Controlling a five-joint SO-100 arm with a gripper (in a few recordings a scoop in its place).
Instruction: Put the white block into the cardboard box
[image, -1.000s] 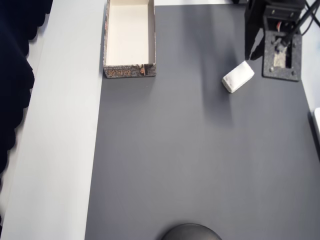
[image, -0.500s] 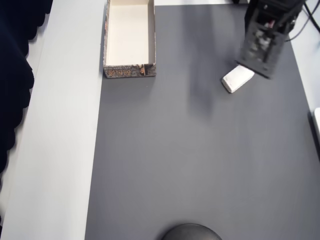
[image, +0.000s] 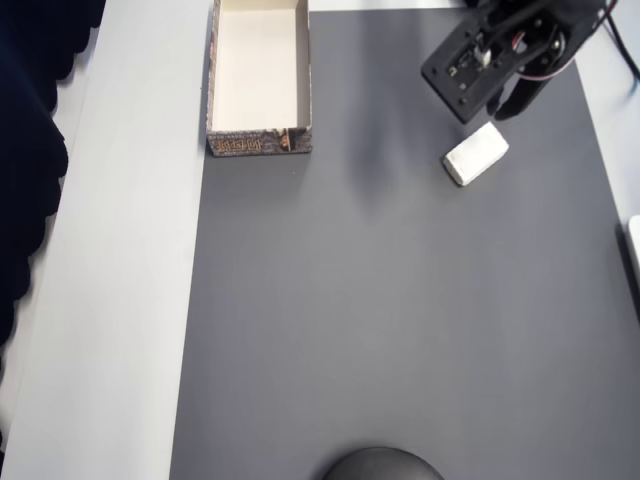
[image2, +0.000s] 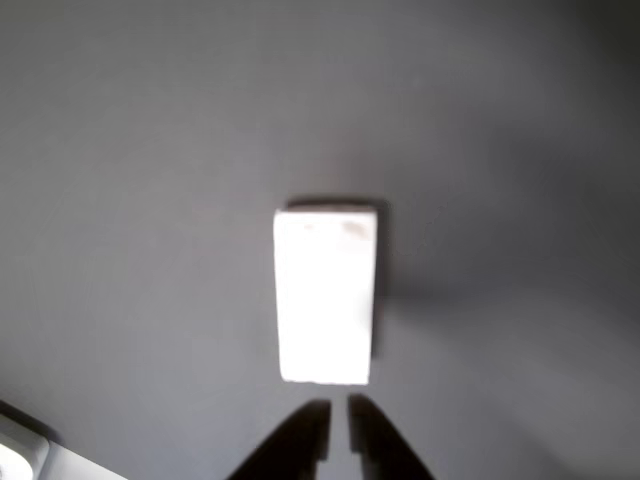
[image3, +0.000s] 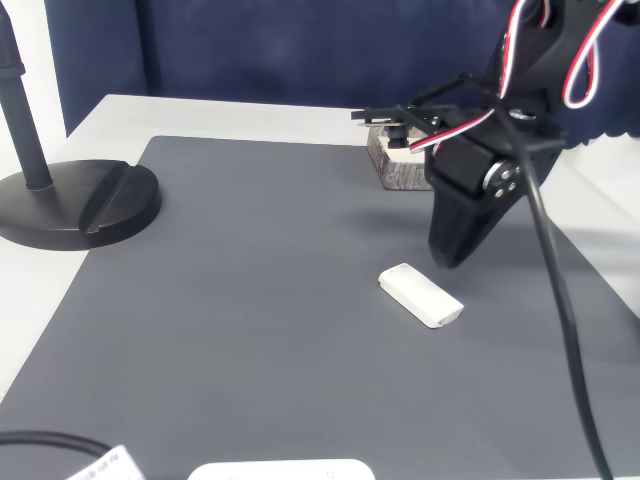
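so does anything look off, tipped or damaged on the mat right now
Nothing stands out. The small white rectangular block lies flat on the grey mat, intact, at an angle to the mat's edges. The long cardboard box sits upright and empty. The black gripper hangs near the block, nearly closed.

Overhead view: straight down on the grey mat (image: 400, 300), cardboard box (image: 259, 143) at 11 o'clock. Wrist view: close above the white block (image2: 325, 295). Fixed view: low, oblique across the counter (image3: 230, 115). Block (image3: 421, 295) shared by all.
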